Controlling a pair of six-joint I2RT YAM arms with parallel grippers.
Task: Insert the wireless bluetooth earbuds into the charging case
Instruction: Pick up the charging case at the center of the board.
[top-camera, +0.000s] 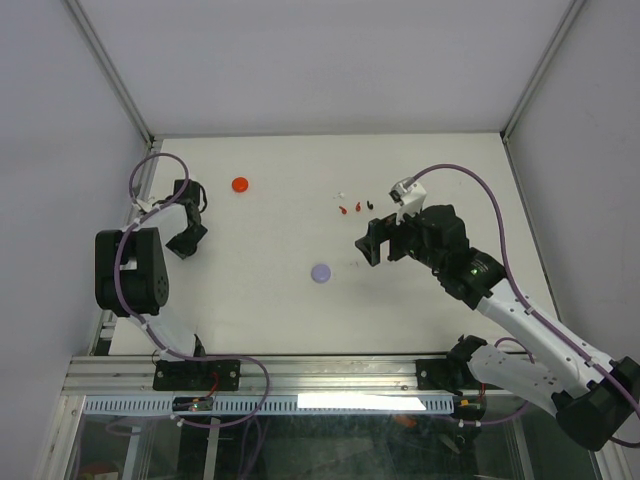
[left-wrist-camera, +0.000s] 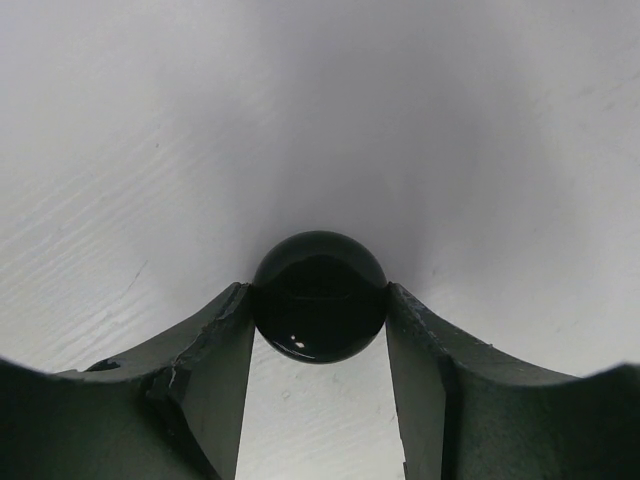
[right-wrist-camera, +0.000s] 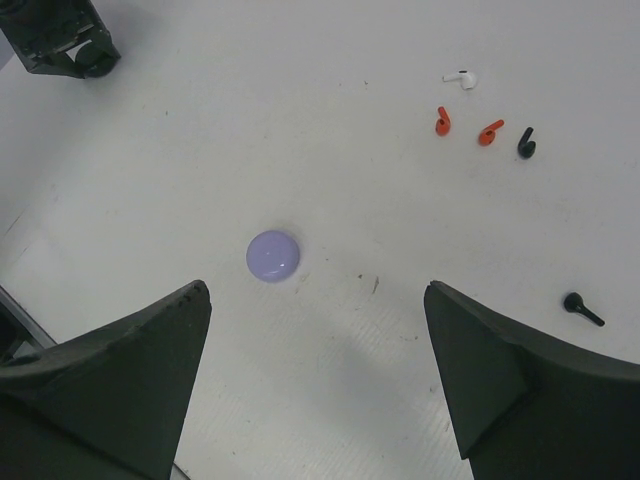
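Note:
My left gripper (left-wrist-camera: 318, 298) is shut on a glossy black round charging case (left-wrist-camera: 318, 280), with one finger touching each side of it on the table. In the top view that gripper (top-camera: 192, 216) is at the left and hides the case. My right gripper (right-wrist-camera: 315, 300) hangs open above the table, near a lavender round case (right-wrist-camera: 273, 256) that lies beyond its left finger. The earbuds lie farther right: a white one (right-wrist-camera: 460, 78), two red ones (right-wrist-camera: 442, 121) (right-wrist-camera: 489, 132), a black one (right-wrist-camera: 525, 144) and another black one (right-wrist-camera: 582, 308).
A red round case (top-camera: 239, 185) lies at the back left of the table, just right of the left gripper. The lavender case (top-camera: 321, 272) is near the middle. The earbud cluster (top-camera: 355, 206) sits behind the right gripper (top-camera: 374, 243). White walls close the table on three sides.

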